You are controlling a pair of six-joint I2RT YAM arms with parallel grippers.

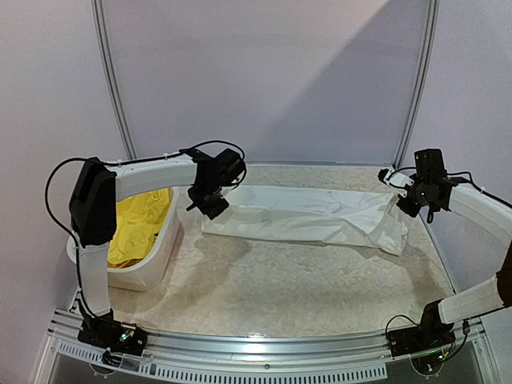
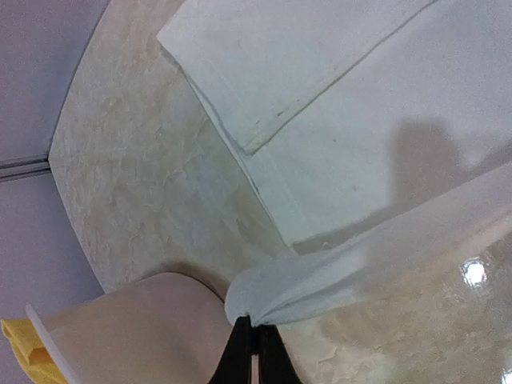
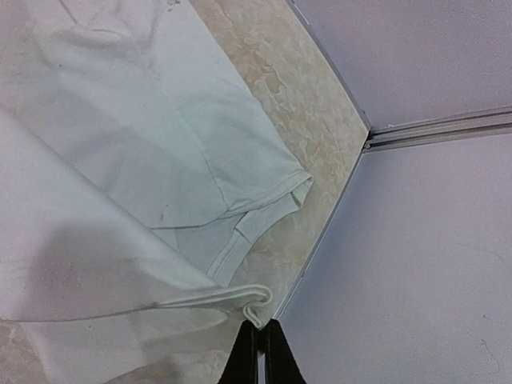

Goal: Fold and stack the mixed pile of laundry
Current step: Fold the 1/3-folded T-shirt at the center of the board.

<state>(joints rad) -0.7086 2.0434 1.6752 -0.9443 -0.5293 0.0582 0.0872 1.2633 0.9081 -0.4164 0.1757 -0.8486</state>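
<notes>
A white T-shirt lies stretched across the far part of the table. My left gripper is shut on its left edge; the left wrist view shows the cloth bunched at the closed fingertips. My right gripper is shut on the shirt's right edge, lifted a little; the right wrist view shows the hem pinched at the gripper, with a sleeve below. Bright yellow shorts lie in the basket. The navy and pink pieces are out of view.
A white plastic basket stands at the left, right beside my left gripper; its rim also shows in the left wrist view. Walls close the table at the back and right.
</notes>
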